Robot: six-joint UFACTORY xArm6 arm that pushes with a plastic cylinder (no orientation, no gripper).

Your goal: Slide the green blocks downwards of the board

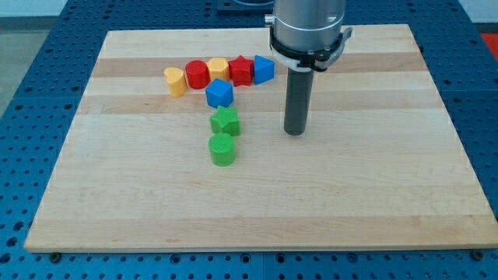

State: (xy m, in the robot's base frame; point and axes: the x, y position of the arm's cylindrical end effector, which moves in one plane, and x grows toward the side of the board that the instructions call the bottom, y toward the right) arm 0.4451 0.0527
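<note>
A green star block (225, 121) and a green cylinder (222, 148) sit near the middle of the wooden board (350, 202), the cylinder just below the star and close to it. My tip (294, 132) rests on the board to the right of the green star, about a block and a half away from it. It touches no block.
Above the green blocks is a blue block (219, 93). A row near the view's top holds a yellow block (176, 81), a red cylinder (197, 75), a yellow block (219, 68), a red star (241, 71) and a blue block (263, 69).
</note>
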